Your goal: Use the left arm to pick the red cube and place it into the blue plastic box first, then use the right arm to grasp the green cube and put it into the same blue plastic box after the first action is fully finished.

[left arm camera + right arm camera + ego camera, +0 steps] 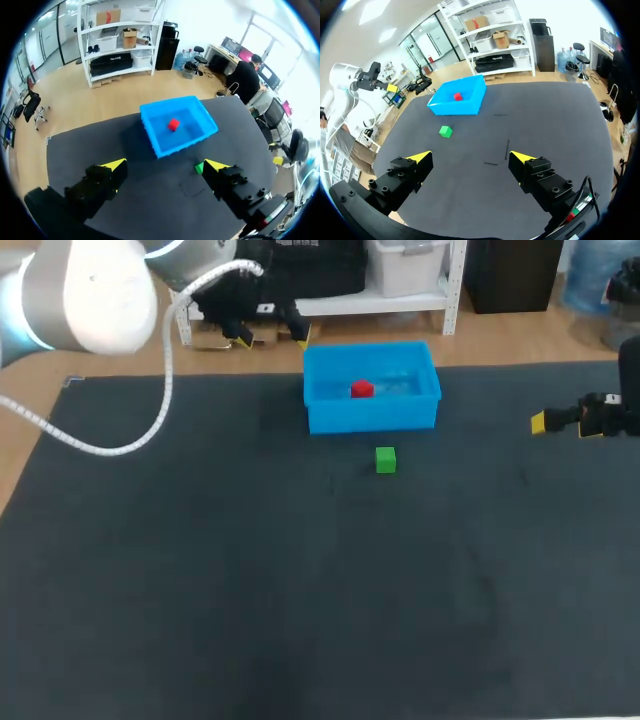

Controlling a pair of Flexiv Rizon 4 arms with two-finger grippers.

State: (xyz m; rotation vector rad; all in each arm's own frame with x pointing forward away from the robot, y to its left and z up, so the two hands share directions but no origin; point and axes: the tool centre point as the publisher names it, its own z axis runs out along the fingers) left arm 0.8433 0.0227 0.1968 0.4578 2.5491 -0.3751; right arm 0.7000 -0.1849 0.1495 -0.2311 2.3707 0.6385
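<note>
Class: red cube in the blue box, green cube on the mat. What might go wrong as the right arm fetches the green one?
1. The green cube sits close to the front wall of the blue box; the open right gripper might bump and shove the box.
2. The left gripper hangs open off to the left of the box, so the arms should not crowd there.

Cube (362,389) in box (372,418) (2nd cube (385,460) before)
</note>
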